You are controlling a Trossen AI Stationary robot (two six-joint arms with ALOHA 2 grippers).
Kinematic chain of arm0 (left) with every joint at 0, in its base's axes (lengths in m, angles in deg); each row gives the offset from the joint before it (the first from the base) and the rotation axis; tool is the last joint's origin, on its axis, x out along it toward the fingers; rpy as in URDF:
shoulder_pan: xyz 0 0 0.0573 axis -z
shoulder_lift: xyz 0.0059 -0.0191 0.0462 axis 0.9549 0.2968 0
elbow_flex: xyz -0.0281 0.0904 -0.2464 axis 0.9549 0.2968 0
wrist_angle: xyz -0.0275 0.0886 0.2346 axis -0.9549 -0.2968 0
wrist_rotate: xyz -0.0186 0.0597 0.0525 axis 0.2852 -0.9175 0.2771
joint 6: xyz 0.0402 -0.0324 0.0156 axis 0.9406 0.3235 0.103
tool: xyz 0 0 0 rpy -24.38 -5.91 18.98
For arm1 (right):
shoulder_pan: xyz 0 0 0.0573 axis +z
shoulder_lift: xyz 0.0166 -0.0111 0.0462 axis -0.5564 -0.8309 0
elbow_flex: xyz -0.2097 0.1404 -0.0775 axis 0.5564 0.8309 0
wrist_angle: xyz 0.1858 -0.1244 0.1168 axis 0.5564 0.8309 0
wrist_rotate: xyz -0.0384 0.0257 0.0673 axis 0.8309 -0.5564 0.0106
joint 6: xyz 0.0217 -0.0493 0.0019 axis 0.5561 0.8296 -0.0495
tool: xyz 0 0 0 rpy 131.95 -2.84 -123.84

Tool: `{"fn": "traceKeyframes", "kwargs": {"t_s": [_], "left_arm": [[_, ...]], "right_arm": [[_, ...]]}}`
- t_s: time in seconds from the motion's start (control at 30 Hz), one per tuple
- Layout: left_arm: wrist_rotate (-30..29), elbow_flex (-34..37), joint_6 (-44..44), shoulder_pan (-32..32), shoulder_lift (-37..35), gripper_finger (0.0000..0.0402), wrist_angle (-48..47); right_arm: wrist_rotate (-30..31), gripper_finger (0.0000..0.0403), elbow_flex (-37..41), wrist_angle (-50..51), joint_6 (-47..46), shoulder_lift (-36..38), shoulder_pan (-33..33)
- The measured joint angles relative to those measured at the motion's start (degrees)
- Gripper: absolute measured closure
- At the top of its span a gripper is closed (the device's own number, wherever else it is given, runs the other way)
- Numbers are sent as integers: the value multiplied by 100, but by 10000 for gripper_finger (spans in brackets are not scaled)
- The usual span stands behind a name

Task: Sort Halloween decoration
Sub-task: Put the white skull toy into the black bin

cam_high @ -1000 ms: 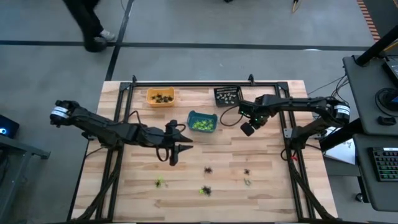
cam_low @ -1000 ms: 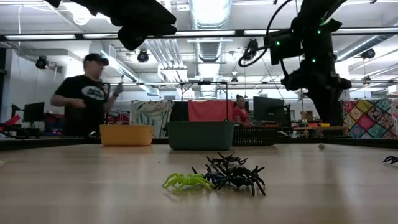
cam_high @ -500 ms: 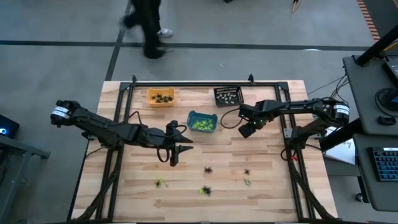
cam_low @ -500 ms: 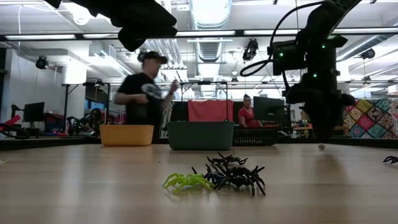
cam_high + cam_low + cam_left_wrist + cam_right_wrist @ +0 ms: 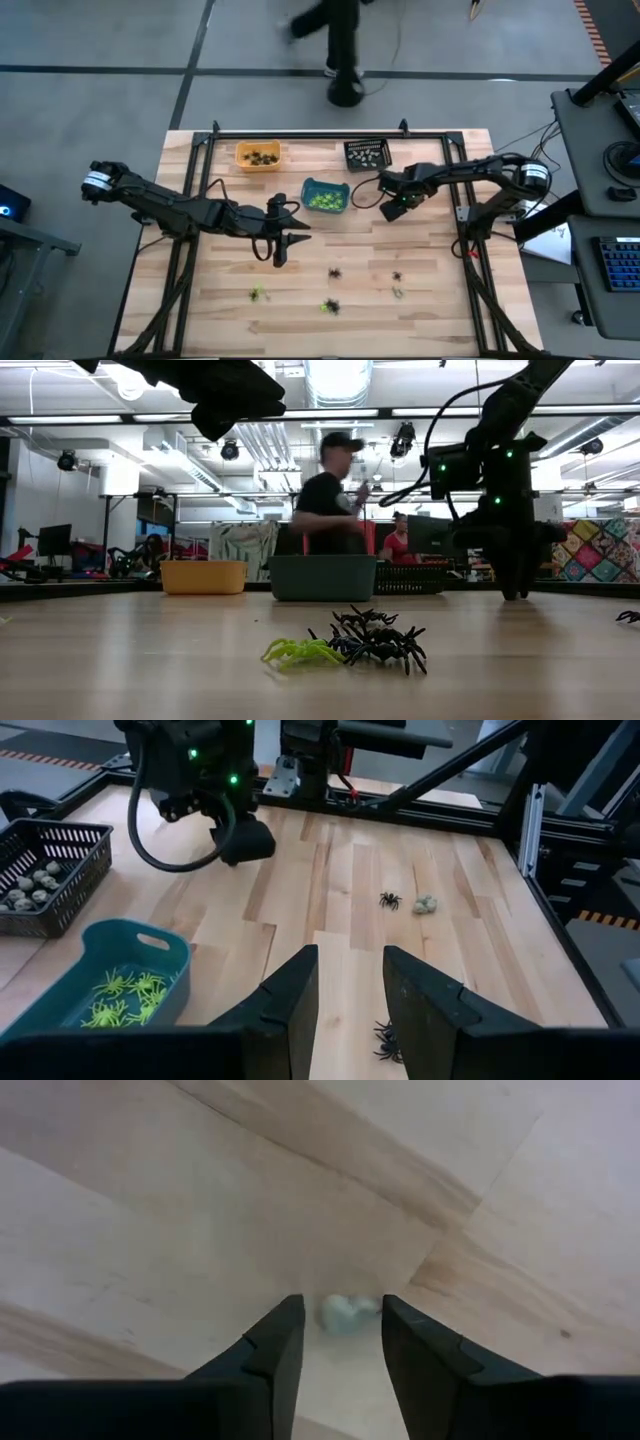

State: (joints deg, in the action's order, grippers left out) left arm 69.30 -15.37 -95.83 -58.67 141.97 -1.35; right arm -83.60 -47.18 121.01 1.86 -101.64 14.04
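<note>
Right hand (image 5: 341, 1342) lowered beside teal bin (image 5: 324, 196).

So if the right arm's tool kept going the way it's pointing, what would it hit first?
Probably the small pale trinket lying on the wooden table, right between the right tool's open fingers; how far off it is isn't clear.

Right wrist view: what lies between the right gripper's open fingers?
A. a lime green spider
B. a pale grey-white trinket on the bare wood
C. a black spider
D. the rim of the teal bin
B: the right gripper points down at the table, and a small pale grey-white trinket sits on the wood in the gap between its spread fingers, not yet gripped.
</note>
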Motion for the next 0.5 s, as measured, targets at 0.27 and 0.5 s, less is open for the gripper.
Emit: {"fn": "traceKeyframes", "kwargs": {"t_s": [0.27,0.5], "left_arm": [[0,0,1,0,0,304,-7],[0,0,1,0,0,304,-16]], "right_arm": [[49,292,-1,-104,57,-508,2],[97,355,-2,-177,82,-445,3]]}}
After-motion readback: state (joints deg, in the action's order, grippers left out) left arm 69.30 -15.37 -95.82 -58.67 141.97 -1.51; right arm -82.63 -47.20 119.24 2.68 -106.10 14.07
